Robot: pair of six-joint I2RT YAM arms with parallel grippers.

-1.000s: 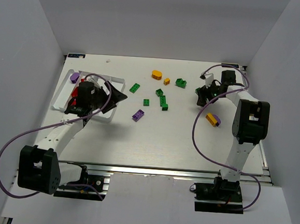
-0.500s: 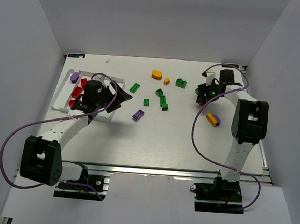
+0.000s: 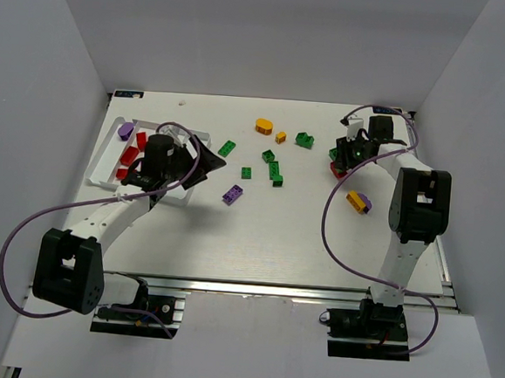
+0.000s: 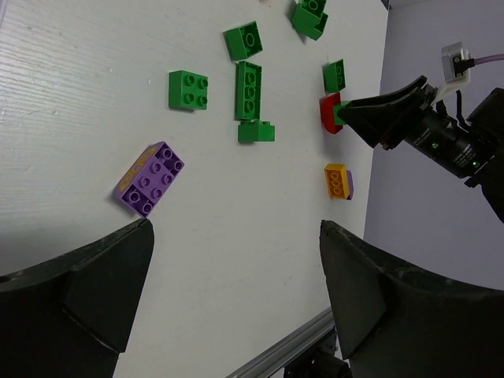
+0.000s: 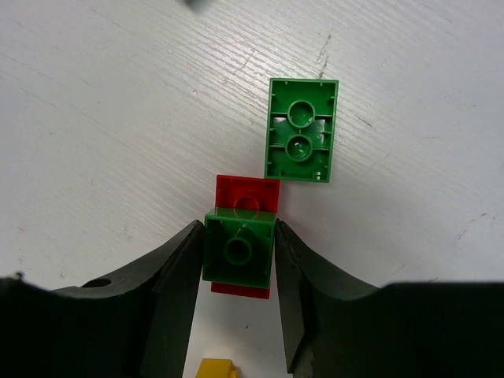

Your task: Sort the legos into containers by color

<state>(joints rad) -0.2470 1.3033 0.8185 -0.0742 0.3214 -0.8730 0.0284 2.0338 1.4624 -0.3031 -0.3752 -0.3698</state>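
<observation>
My right gripper (image 5: 238,236) is shut on a small green lego (image 5: 239,250) that sits on top of a red lego (image 5: 247,194), at the table's right side (image 3: 336,167). Another green lego (image 5: 302,140) lies just beyond them. My left gripper (image 4: 235,236) hangs open and empty over the table by the right edge of the white tray (image 3: 165,130). The tray's containers hold red legos (image 3: 133,155) and a purple one (image 3: 127,130). A purple lego (image 4: 150,179) lies ahead of the left gripper.
Loose green legos (image 3: 272,166) lie mid-table, with one more (image 3: 304,140) and two orange pieces (image 3: 264,126) farther back. An orange-on-purple lego (image 3: 357,201) lies near the right arm. White walls enclose the table.
The right jaws have closed in from wide open onto the green lego. The left gripper has shifted slightly over the tray's right edge and stays open.
</observation>
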